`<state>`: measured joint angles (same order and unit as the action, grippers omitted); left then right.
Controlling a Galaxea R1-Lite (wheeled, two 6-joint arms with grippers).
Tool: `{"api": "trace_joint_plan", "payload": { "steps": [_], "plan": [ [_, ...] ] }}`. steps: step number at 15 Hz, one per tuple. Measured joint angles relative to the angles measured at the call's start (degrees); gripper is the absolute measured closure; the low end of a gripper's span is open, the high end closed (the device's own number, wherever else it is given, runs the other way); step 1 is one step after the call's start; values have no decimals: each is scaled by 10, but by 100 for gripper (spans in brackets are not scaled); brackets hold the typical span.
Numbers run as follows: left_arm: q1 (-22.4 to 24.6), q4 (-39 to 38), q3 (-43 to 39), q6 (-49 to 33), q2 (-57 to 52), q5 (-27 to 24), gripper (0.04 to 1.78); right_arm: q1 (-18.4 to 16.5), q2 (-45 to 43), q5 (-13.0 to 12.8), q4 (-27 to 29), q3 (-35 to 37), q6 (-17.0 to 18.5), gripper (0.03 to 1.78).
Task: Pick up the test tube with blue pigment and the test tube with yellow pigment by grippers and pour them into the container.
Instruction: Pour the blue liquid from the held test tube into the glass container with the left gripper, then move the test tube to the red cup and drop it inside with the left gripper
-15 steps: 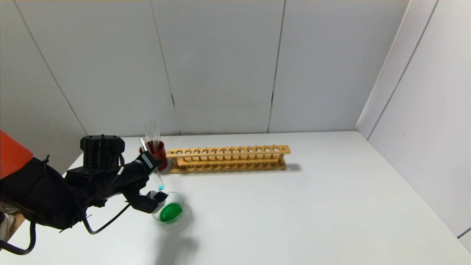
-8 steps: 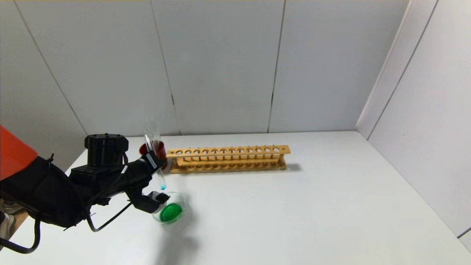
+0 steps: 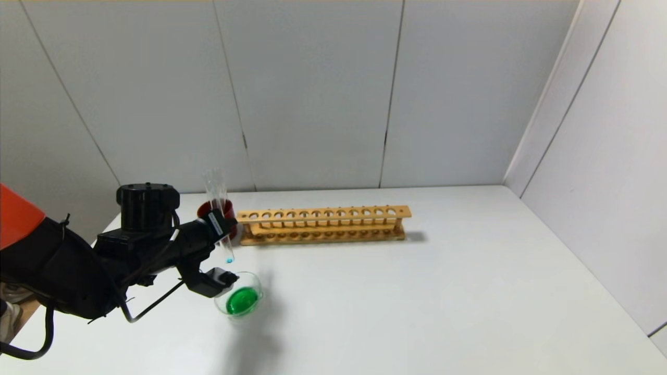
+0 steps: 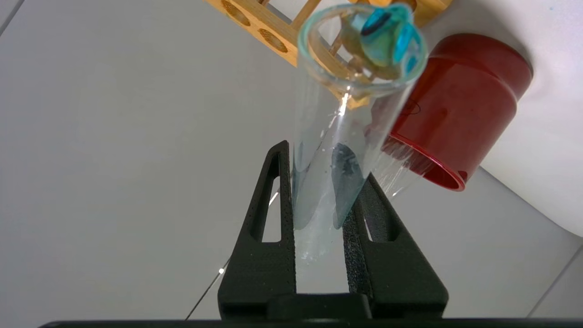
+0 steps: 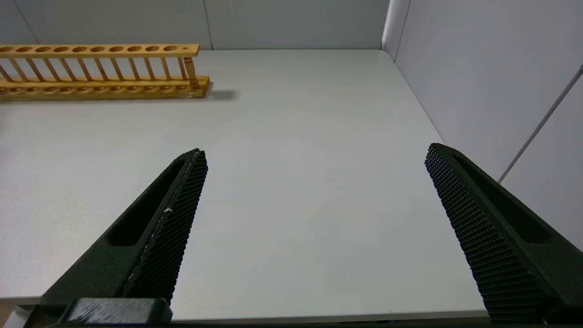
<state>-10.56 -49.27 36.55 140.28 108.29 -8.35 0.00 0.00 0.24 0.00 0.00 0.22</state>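
Gripping the test tube with blue pigment (image 3: 225, 237) above the container (image 3: 255, 284), the left gripper (image 3: 223, 229) is clenched on the glass.

Nearest, at the table's (image 3: 417, 291) left front, sits one round clear dish holding green liquid; just above its far-left rim the tube stands nearly upright, long axis close to vertical, blue-tipped open mouth down, rounded bottom up and leaning slightly left; behind it one dark red cup (image 3: 219, 211) with clear tubes (image 3: 213, 182) whose number cannot be told; beside that, one long wooden rack (image 3: 323, 224) with no tubes seen in it; white tabletop, pale grey panelled walls behind and to the right; the right gripper (image 5: 314, 155) hangs released over the table's near right edge, fingers wide apart.
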Motion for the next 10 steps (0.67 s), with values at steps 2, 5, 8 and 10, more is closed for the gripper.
{"api": "trace_joint_plan", "payload": {
  "steps": [2,5,8,10],
  "plan": [
    [0,0,-1,0,-2,0,148,0,0,0,0,0,0,6],
    [0,-3,-2,-4,-4,2,148,0,0,0,0,0,0,6],
    [1,1,-8,-58,-16,36,148,0,0,0,0,0,0,6],
    [-1,3,-11,-151,-36,51,148,0,0,0,0,0,0,6]
  ]
}}
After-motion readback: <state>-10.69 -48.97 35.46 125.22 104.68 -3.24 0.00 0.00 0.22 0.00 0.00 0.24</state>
